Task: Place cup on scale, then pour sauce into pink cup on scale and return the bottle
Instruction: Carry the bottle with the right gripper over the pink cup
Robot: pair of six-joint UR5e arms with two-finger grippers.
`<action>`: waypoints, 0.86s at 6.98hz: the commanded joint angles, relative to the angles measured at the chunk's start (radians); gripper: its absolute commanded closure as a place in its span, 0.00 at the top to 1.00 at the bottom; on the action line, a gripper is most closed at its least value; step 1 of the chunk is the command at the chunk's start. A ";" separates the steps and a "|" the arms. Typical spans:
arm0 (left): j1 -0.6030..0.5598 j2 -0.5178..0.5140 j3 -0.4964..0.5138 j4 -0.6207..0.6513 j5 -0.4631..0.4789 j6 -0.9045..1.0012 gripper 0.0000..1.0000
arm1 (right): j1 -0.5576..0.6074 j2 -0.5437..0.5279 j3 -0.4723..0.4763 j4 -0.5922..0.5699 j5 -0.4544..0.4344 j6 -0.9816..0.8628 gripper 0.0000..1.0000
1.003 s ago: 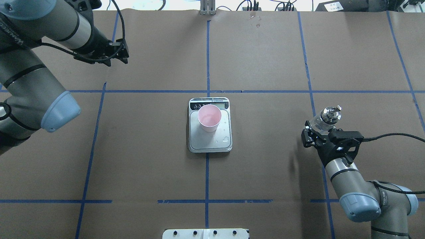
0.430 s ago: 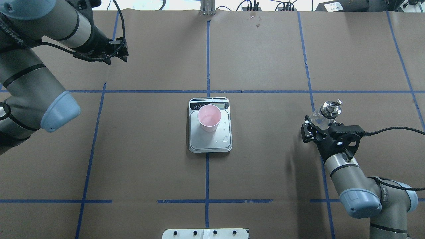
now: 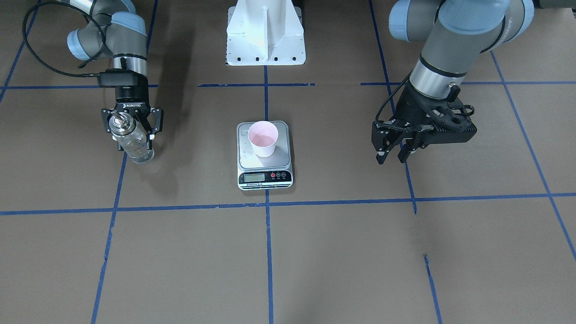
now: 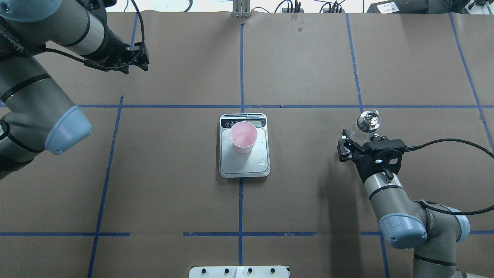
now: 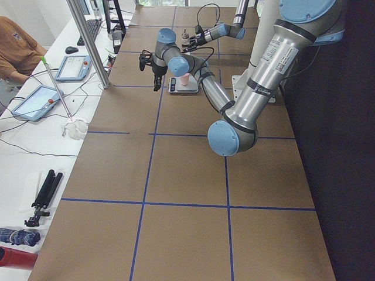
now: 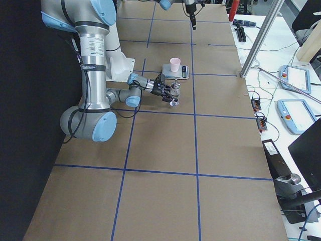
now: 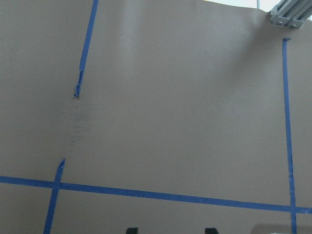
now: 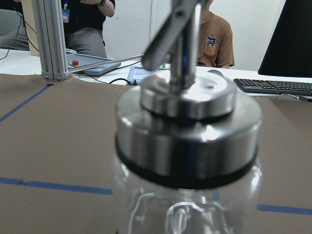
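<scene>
The pale pink cup [image 4: 243, 137] stands on the silver scale [image 4: 244, 166] at the table's middle; both also show in the front view, cup [image 3: 263, 138] and scale [image 3: 265, 178]. My right gripper [image 4: 359, 141] is shut on the clear glass bottle [image 4: 364, 124] with its metal spout, upright and low over the table to the right of the scale. The bottle fills the right wrist view [image 8: 187, 146]. I cannot tell whether its base touches the table. My left gripper [image 3: 392, 156] is open and empty, far left of the scale.
Water drops lie on the scale's platform [image 4: 262, 161]. The white robot base [image 3: 265, 31] is at the near edge. An aluminium post [image 4: 241, 9] and cables stand at the far edge. Operators and tablets are beyond the table [image 5: 35, 99].
My right gripper has carried the bottle a little toward the scale and away from the robot, staying upright. The left arm has hardly moved. The cup and scale are unchanged.
</scene>
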State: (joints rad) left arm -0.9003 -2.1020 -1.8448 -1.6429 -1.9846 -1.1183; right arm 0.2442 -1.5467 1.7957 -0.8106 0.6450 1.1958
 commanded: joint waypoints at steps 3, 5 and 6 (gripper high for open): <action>-0.002 0.008 -0.001 -0.006 0.000 0.006 0.55 | -0.012 0.084 0.057 -0.021 0.021 -0.126 0.00; -0.009 0.046 -0.040 -0.005 -0.006 0.136 0.55 | -0.019 0.126 0.050 -0.027 0.070 -0.308 0.00; -0.031 0.097 -0.083 -0.006 -0.013 0.243 0.53 | -0.023 0.140 0.042 -0.142 0.047 -0.356 0.00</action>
State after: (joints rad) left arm -0.9135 -2.0548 -1.8848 -1.6479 -1.9912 -0.9824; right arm 0.2259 -1.4320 1.8459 -0.8619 0.7014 0.9143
